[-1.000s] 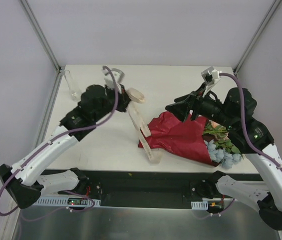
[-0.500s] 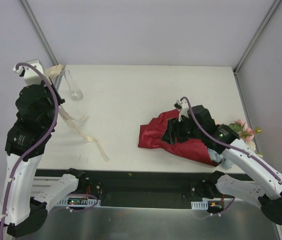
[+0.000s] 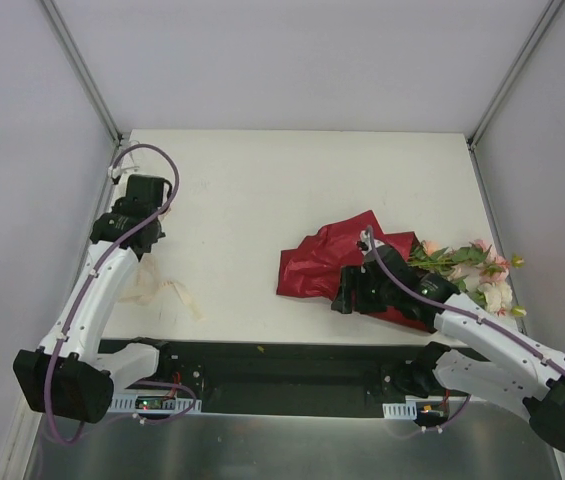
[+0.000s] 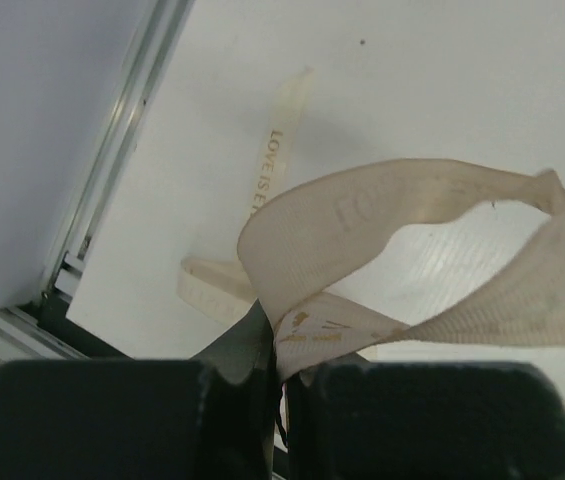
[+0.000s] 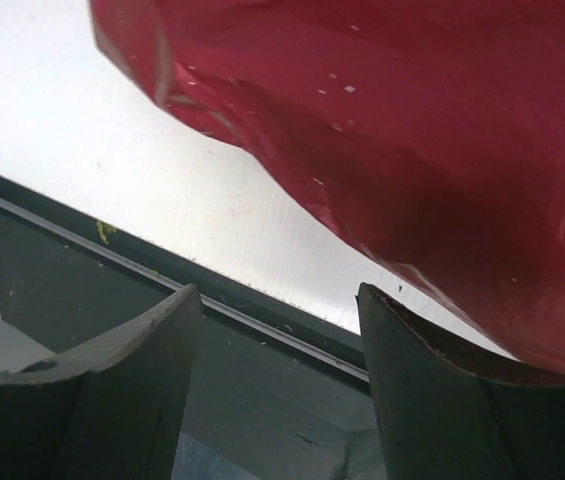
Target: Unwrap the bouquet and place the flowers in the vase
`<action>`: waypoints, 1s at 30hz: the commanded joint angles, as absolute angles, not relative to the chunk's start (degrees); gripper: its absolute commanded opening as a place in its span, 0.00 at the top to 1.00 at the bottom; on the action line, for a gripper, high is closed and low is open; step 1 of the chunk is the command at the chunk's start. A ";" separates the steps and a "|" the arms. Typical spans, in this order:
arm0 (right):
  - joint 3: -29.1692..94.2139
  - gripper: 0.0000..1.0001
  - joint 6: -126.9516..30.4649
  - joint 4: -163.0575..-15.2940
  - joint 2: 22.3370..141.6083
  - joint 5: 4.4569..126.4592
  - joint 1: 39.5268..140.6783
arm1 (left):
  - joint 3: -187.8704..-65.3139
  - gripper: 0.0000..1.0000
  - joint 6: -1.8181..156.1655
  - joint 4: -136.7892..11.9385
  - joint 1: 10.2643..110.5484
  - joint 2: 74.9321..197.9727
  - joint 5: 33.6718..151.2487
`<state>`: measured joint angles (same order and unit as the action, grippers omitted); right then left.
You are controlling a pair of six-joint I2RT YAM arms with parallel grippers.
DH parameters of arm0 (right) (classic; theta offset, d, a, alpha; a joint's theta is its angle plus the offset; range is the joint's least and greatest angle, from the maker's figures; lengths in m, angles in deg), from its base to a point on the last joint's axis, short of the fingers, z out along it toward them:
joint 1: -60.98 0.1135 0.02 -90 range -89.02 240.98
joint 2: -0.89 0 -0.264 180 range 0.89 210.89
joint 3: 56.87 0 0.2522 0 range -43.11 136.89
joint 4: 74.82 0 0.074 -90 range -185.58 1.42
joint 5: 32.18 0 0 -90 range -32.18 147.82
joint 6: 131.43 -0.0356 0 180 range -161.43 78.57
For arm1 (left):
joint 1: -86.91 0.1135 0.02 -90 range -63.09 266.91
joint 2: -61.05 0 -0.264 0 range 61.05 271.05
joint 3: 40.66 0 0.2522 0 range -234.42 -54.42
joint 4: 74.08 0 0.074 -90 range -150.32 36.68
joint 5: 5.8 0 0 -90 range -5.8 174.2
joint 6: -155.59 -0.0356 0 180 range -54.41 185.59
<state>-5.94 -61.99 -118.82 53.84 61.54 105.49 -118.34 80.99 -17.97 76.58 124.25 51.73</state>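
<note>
Item: bouquet (image 3: 382,275), lying on its side at the lower right of the table (image 3: 262,190) in the top view, with its paper end toward frame centre and its blooms toward the right edge. Wrapping paper (image 3: 312,262): dark red, crumpled and loosened. It was judged thin, light and crinkly, likely to slide on the smooth top and to tear under a hard pull, and best taken at a free edge or fold. Flowers (image 3: 467,265): pink and cream heads with green leaves, protruding from the paper. They were judged very light, with springy stems and heads easily crushed, and best held on the bunched stems, never the blooms. Ribbon (image 4: 412,200): cream, printed and limp, trailing at the lower left of the table, well apart from the bouquet. Left gripper (image 4: 282,385): jaws together, pinching a fold of that ribbon. Right gripper (image 5: 277,330): fingers apart and holding nothing, low at the paper's near edge. Vase: not made out in any view.
</note>
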 commanded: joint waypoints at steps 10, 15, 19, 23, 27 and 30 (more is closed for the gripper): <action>-14.55 0.34 -76.58 -121.43 47.74 51.69 105.54 | -107.96 1.00 92.93 -20.33 84.62 119.23 52.31; -15.86 0.34 -79.14 -121.98 49.49 48.68 103.96 | -107.59 0.63 91.26 -22.35 86.55 118.61 53.26; -15.34 0.33 -75.81 -119.61 54.06 48.33 100.36 | -108.47 0.14 90.38 -22.53 86.55 117.83 56.07; -13.67 0.33 -70.89 -118.91 57.66 45.43 97.37 | -110.67 0.01 86.96 -22.53 86.55 116.25 63.24; -11.21 0.33 -65.70 -117.06 61.26 43.23 94.91 | -113.39 0.01 84.75 -24.37 86.55 115.19 83.15; -8.49 0.32 -61.31 -113.81 65.92 43.05 93.15 | -111.22 0.04 87.91 -31.30 86.38 114.84 101.51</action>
<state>-13.48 -68.83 -118.67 61.38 46.33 95.28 -111.00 87.27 -23.09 86.26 116.16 74.02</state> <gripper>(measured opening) 0.675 0.978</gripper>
